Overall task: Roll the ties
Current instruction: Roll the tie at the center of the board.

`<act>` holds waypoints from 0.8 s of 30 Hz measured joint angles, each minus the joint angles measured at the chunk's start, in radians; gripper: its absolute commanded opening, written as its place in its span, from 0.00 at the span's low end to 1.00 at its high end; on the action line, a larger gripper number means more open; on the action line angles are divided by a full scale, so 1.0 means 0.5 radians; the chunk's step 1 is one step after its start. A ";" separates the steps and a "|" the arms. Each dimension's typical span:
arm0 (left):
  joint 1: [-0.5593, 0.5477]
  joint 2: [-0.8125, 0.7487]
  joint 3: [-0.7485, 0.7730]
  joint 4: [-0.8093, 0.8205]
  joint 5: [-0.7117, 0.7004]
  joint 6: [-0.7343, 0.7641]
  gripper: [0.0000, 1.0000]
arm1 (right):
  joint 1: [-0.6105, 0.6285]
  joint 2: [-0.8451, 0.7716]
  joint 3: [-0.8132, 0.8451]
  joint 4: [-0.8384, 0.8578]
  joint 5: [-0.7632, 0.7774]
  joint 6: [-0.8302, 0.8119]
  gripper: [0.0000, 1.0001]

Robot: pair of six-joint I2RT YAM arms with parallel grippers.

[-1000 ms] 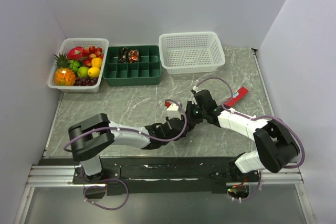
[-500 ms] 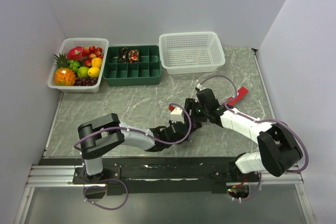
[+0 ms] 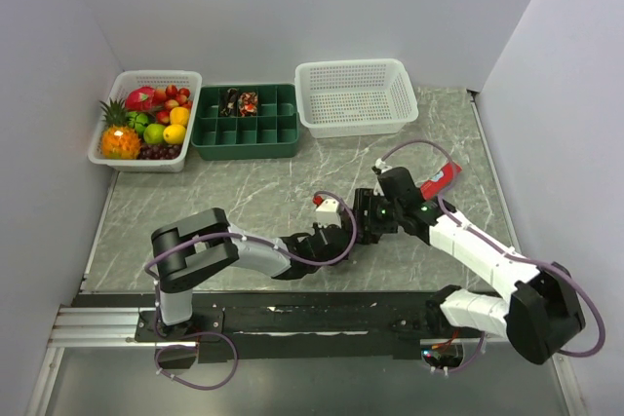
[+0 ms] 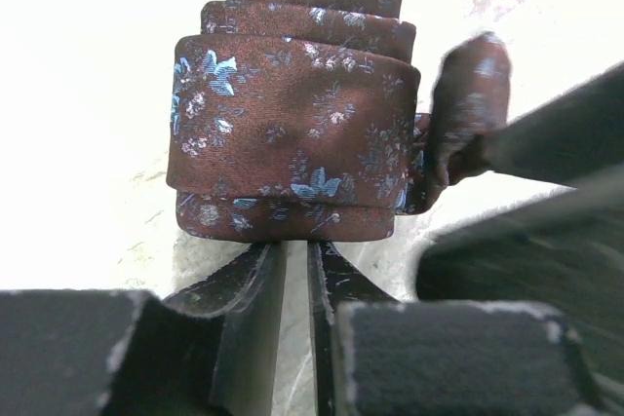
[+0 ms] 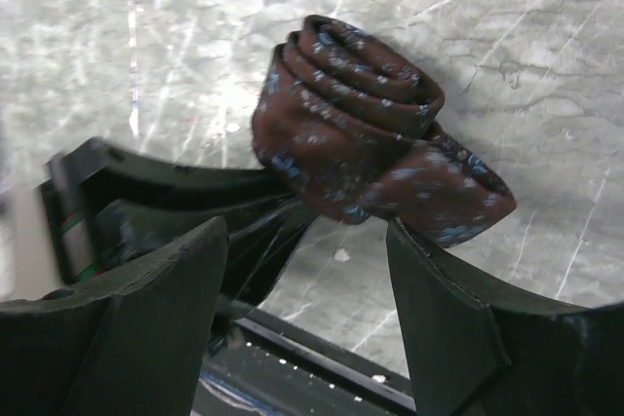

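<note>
The surface (image 3: 244, 197) is carrying the work well in front of the tray (image 3: 244, 151), toward the arms and somewhat to its right. There the right claw (image 5: 307, 241) is standing wide open and gripping nothing. Its fingers are off to the side of the roll, likely ready to catch the loose tail. The left claw (image 4: 295, 260) is nearly closed, seemingly pinching the roll's lower edge to stop the coils springing apart. The tie (image 4: 292, 133) is lying coiled between both claws, with one end sticking out.
</note>
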 measured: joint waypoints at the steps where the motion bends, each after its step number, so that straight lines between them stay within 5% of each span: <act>1: 0.000 0.000 -0.001 0.000 -0.001 0.002 0.23 | 0.000 -0.023 0.002 -0.011 -0.001 -0.002 0.72; 15: -0.011 -0.481 -0.042 -0.054 0.002 0.172 0.45 | -0.078 -0.383 0.061 -0.345 0.171 -0.060 0.69; 24: -0.005 -0.594 0.085 -0.262 -0.086 0.334 0.49 | -0.507 -0.569 -0.185 -0.410 0.302 0.071 0.69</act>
